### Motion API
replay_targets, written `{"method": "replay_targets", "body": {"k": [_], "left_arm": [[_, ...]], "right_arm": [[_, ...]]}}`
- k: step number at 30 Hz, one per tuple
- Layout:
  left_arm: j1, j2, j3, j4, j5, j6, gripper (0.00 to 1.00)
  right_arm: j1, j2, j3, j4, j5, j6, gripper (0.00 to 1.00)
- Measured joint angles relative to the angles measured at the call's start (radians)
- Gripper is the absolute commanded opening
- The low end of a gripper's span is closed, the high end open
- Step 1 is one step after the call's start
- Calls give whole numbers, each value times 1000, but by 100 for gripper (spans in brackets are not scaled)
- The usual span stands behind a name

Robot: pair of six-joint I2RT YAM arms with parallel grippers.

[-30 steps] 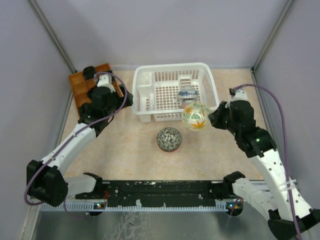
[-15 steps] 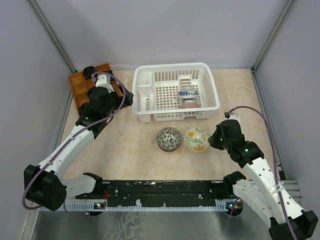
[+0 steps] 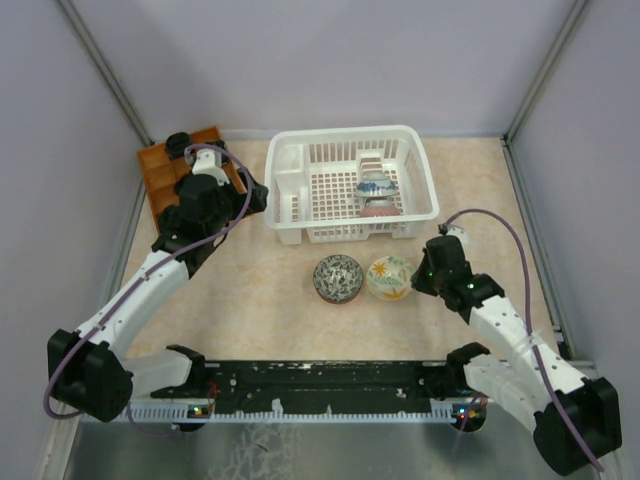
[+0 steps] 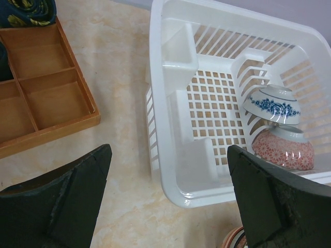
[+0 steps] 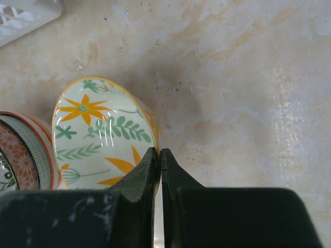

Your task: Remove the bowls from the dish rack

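Note:
The white dish rack [image 3: 290, 157] [image 4: 158, 103] stands at the back with two bowls on edge inside: a blue-patterned bowl [image 3: 376, 186] [image 4: 272, 104] and a pink-red bowl [image 3: 381, 209] [image 4: 283, 148]. In front of the rack a dark grey-and-white patterned bowl [image 3: 338, 278] [image 5: 23, 152] sits on the table. Beside it, low at the table, is a pale bowl with orange flowers [image 3: 391, 277] [image 5: 98, 132], its rim pinched by my shut right gripper [image 3: 418, 275] [image 5: 159, 155]. My left gripper [image 3: 250, 195] [image 4: 168, 194] hovers open at the rack's left front corner, holding nothing.
An orange-brown compartment tray [image 3: 160, 170] [image 4: 46, 98] with small dark items lies at the back left, close to the left arm. Grey walls enclose the table on three sides. The arms' base rail [image 3: 320, 385] runs along the near edge.
My right gripper carried the flowered bowl from in front of the rack down to the table beside the dark patterned bowl, still gripping it. The left arm barely moved.

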Motion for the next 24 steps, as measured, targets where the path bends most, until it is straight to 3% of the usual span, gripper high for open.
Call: {"method": "replay_targets", "body": {"k": [14, 24], "left_arm": [[0, 0, 0, 0, 0, 0, 98], [-4, 0, 0, 0, 0, 0, 99]], "right_arm": [[-52, 84, -55, 145, -6, -1, 0], [-52, 82, -87, 178, -7, 0, 29]]}}
